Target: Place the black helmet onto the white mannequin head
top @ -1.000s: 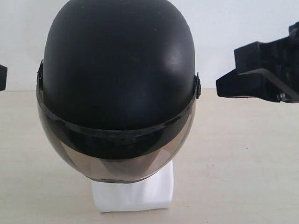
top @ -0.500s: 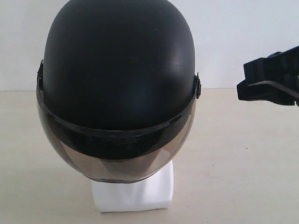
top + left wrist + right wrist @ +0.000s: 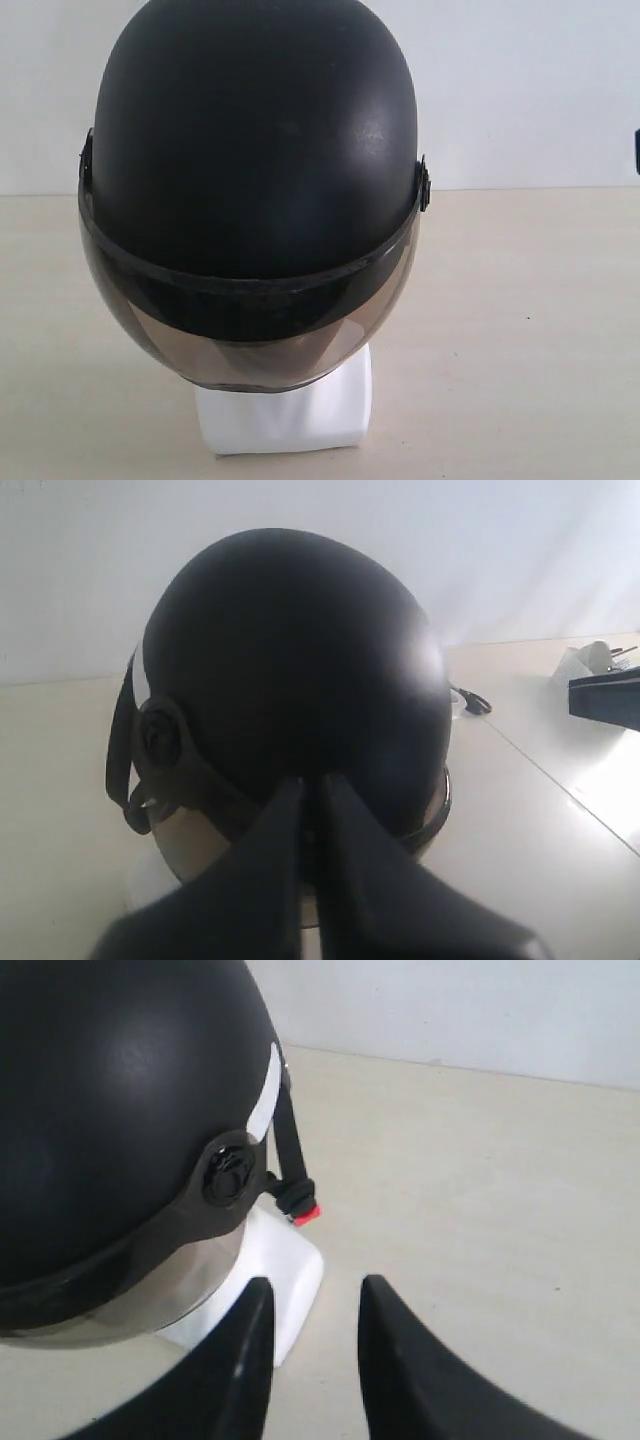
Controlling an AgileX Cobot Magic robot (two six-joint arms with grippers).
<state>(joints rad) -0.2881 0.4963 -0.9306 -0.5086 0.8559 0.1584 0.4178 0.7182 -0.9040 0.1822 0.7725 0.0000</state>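
Black helmet (image 3: 250,180) seated over head (image 3: 285,415), visor (image 3: 250,350) down, little white left showing below. Placing judged done; nothing left but clearing off. Left claw (image 3: 310,805) pressed shut, empty, near the shell; right claw (image 3: 315,1300) spread wide, holding nothing. Seen only from the right wrist: strap (image 3: 285,1150) with red buckle (image 3: 307,1216) dangling loose.

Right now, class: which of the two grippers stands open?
The right gripper: its jaws stand apart, while the left gripper has its jaws pressed together.
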